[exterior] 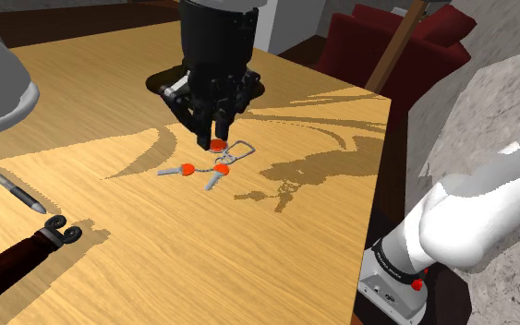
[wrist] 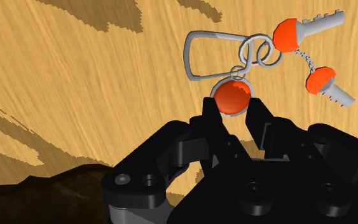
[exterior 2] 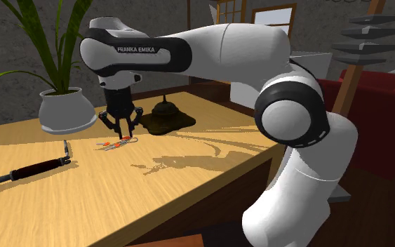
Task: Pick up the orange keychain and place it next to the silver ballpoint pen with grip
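Pot: a white pot (exterior 2: 66,112) is holding a green plant (exterior 2: 46,42), standing on the table (exterior: 248,249) near the silver pen (exterior: 10,187).
Claw: the claw (wrist: 233,105) is pinching the round orange fob between both fingers.
Keychain: the keychain (wrist: 288,34), with its ring, clip and two orange-headed keys, is lying on the table, well apart from the pen.
Tool: a dark-handled hooked tool (exterior: 13,257) is lying just beside the pen.

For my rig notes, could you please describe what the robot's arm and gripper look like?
The arm has smooth, rounded white shells with dark joints; one dark band reads FRANKA EMIKA in white. The gripper is all black, with two slim fingers.
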